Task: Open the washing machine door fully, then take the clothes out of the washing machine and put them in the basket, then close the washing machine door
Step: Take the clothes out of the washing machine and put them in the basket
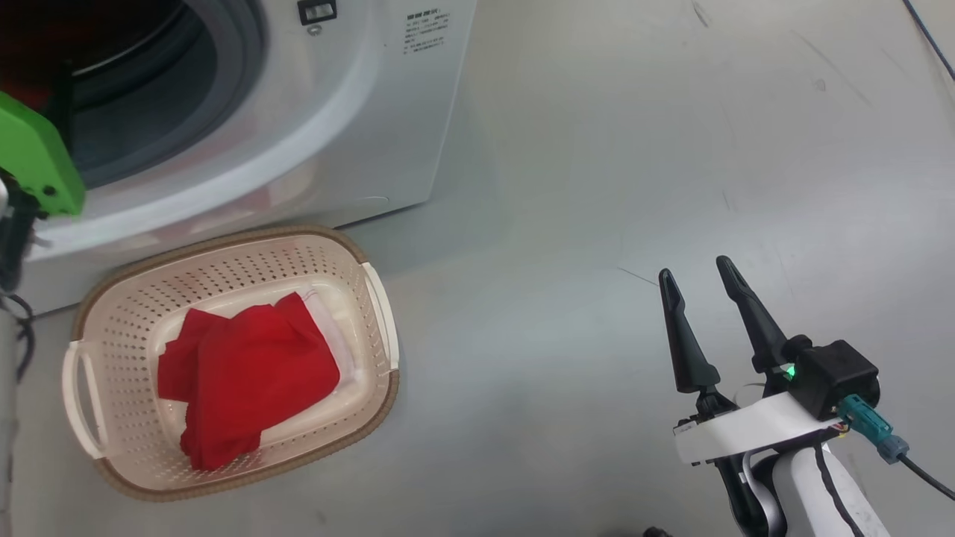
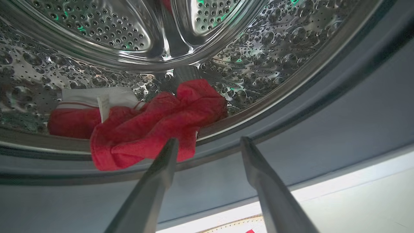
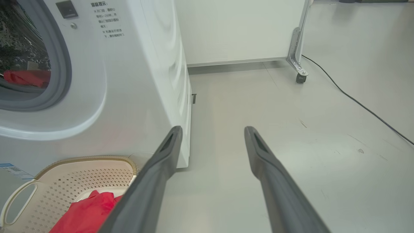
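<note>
Dark fingers (image 2: pixel 152 184) of the left gripper (image 2: pixel 208 142) stand apart with nothing between them, pointing into the mouth of the washing machine (image 1: pixel 358 112). In the left wrist view, the tip of the left-hand finger overlaps the lower right edge of the red clothes (image 2: pixel 155 129); I cannot tell whether it touches the fabric. The gap between the tips looks onto bare grey gasket (image 2: pixel 323 129), so the heap lies ahead and off to that view's left, not centred between the fingers. The clothes run with their long axis across the view, along the front lip of the steel drum (image 2: pixel 275 42). Their near fold hangs over the lip onto the gasket. A bit of white cloth (image 2: pixel 93 95) with a tag sits behind them, deeper in the drum. As I judge it, the coming grasp needs the gripper to shift toward the heap and reach a little further in, so that the hanging fold comes between the fingers.

In the head view, a green cover (image 1: pixel 37 156) on the left arm sits at the drum opening. The right gripper (image 1: pixel 694 270), its fingers likewise apart and empty, hovers over the floor (image 1: pixel 597 149), well apart from the machine and to the right of the basket (image 1: pixel 224 242). The basket stands just in front of the machine and holds a red garment (image 1: pixel 246 373). The left arm is plainly the nearer one.
</note>
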